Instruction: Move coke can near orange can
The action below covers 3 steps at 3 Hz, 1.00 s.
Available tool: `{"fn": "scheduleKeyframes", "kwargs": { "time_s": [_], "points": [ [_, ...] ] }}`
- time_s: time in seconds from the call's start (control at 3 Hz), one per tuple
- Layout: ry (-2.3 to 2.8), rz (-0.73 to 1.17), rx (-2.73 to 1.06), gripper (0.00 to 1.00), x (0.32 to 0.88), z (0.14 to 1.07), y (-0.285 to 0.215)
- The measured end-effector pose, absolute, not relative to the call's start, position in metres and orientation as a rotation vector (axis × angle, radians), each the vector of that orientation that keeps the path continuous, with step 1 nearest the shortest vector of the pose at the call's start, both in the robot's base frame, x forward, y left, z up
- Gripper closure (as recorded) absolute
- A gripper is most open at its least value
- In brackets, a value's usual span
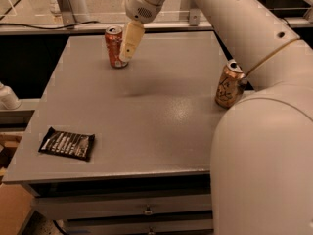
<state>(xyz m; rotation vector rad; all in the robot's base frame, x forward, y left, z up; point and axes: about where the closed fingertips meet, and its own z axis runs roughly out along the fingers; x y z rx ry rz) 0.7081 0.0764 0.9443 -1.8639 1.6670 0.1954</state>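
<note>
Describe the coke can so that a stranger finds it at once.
Look at the far left part of the grey table. The coke can stands upright there, beside the pincer. It is slim, reddish-orange with white markings, unlike the gold-tan orange can at the right edge.

The arm (234, 28) is clad in smooth white rounded shells, dotted with small dark holes. A tapered cream gripper (128, 45) is seen below a perforated wrist, just beside the coke can (112, 48).
</note>
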Motion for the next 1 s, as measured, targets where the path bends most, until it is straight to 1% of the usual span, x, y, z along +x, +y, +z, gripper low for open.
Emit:
{"fn": "scheduleKeyframes", "kwargs": {
  "time_s": [0.33,0.67,1.0],
  "points": [
    [1.667,0.292,-1.824,0.00,0.709,0.936,0.085],
    [1.681,0.336,-1.793,0.00,0.711,0.926,0.092],
    [1.682,0.308,-1.732,0.00,0.710,0.925,0.090]
  ]
}}
